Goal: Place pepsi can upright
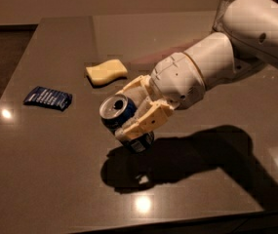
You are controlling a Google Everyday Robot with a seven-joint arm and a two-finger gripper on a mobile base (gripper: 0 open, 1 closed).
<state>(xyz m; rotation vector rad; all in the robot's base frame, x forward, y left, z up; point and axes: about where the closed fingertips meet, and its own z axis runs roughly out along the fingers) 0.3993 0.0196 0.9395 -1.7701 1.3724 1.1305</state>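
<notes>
The pepsi can (120, 117) is dark blue with a silver top and pull-tab. It is held tilted above the dark table (55, 165), its top facing up and to the left, its bottom end low and to the right. My gripper (131, 112) is shut on the can, cream fingers (143, 126) clasping its sides. The white arm reaches in from the upper right. The can's shadow falls on the table below it.
A flat blue snack packet (47, 97) lies at the left. A yellow sponge (106, 71) lies behind the can. A clear glass (230, 1) stands at the far right back. The table's front edge runs along the bottom.
</notes>
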